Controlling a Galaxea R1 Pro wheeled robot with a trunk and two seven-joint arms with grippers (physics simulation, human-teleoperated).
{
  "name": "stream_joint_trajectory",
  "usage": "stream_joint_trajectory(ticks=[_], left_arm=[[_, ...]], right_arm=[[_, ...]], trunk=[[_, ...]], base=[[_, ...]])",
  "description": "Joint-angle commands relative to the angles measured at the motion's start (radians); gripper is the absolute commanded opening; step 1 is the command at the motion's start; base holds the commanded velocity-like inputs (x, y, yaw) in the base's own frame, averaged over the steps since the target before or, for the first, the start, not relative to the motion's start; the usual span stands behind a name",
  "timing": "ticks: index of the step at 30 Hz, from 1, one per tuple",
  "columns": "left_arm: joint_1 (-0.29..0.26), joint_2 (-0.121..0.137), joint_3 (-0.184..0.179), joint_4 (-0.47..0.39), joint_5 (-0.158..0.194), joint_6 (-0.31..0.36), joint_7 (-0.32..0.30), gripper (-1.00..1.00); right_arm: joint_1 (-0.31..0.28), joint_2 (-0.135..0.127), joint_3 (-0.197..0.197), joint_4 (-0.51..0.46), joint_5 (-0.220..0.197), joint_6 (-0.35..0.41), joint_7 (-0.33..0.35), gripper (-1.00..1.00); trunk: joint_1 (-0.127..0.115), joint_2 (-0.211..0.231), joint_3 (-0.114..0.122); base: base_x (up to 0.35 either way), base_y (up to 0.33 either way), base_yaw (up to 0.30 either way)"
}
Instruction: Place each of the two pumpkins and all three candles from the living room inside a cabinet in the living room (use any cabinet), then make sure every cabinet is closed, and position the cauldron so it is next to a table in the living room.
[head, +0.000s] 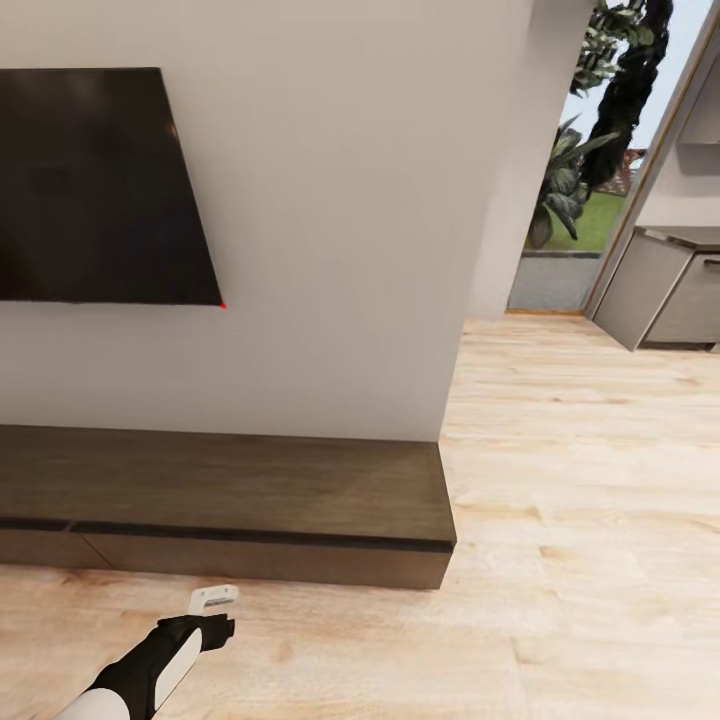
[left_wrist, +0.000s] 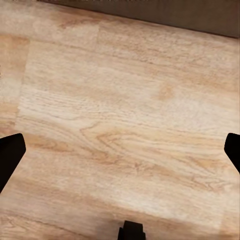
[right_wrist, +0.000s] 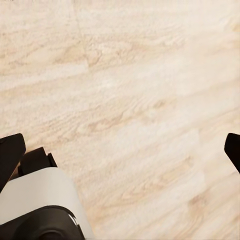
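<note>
The cabinet (head: 220, 505) runs low along the wall under a dark screen (head: 95, 185), its fronts flush and closed, and its right end stops where the wood floor (head: 580, 480) opens toward a doorway. The left gripper (head: 212, 600) hangs over bare floor just before the cabinet, fingers (left_wrist: 10, 155) spread wide and empty. The right gripper (right_wrist: 120, 150) is also wide apart and empty, above floor and part of the robot's base (right_wrist: 40, 205).

Cabinet (head: 230, 490): long, low, dark-brown wooden unit | fronts flush, closed | set against the white wall on pale wood floor.
</note>
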Motion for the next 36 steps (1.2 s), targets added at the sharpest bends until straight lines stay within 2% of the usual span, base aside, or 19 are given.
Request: stream_joint_trajectory(ticks=[1, 29, 36], left_arm=[[0.000, 0.002, -0.008, -0.002, 0.011, 0.004, 0.008, 1.00], [0.000, 0.002, -0.009, -0.002, 0.010, 0.004, 0.008, 1.00], [0.000, 0.002, -0.008, -0.002, 0.009, 0.004, 0.007, 1.00]], right_arm=[[-0.001, 0.001, 0.007, 0.003, -0.011, -0.007, 0.001, 1.00], [-0.001, 0.001, 0.007, 0.003, -0.011, -0.007, 0.001, 1.00], [-0.001, 0.001, 0.007, 0.000, -0.010, -0.007, 0.002, 1.00]], trunk=[[-0.004, 0.007, 0.002], [-0.111, 0.203, 0.090], [-0.111, 0.203, 0.090]], base=[[0.000, 0.000, 0.000], [0.000, 0.000, 0.000], [0.000, 0.000, 0.000]])
